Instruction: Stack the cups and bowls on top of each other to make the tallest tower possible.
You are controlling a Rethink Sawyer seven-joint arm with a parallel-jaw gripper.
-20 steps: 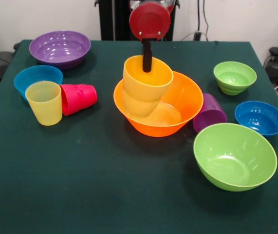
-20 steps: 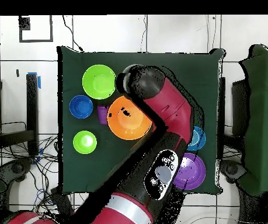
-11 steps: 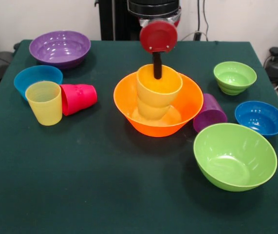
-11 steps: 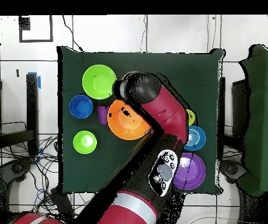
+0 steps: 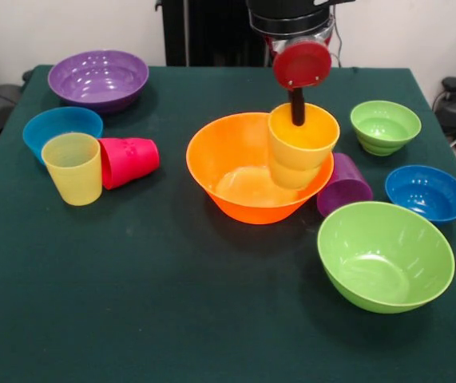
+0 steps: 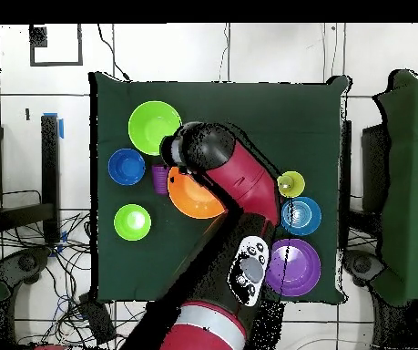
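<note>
The gripper [image 5: 297,112] has its fingers pinched on the rim of the yellow-orange cup [image 5: 301,146], one finger dipping inside it, holding the cup tilted over the right side of the large orange bowl [image 5: 243,171], just beside the purple cup [image 5: 344,184]. To place it well, the arm should bring the cup level over the bowl's middle, lower it until it sits flat, then release.

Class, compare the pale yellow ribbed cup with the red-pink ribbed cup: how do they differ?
The pale yellow ribbed plastic cup stands upright, mouth up; the red-pink ribbed plastic cup lies on its side. The yellow one is translucent, the pink one opaque. Both sit side by side, about alike in size.
</note>
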